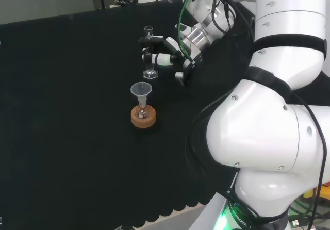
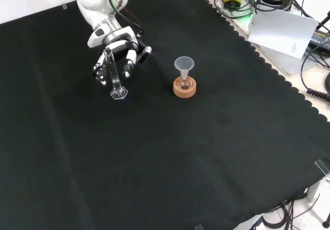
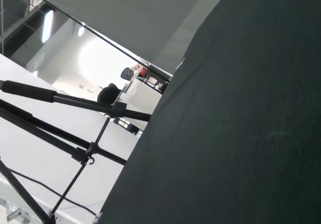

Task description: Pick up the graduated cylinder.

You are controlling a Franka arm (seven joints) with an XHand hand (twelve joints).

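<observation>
The graduated cylinder is a thin clear tube on a hexagonal foot and stands upright near the middle of the black cloth. In the front view the graduated cylinder leans slightly, its foot resting on the cloth. The hand reaches in from the right of the head view, and its dark fingertips curl round the tube's middle. In the front view the hand sits just behind the tube, with fingers on either side of it.
A clear funnel sits in a small flask on a cork ring, close in front of the cylinder in the head view. The same cork ring lies right of the hand in the front view. A tripod stands beyond the cloth's edge.
</observation>
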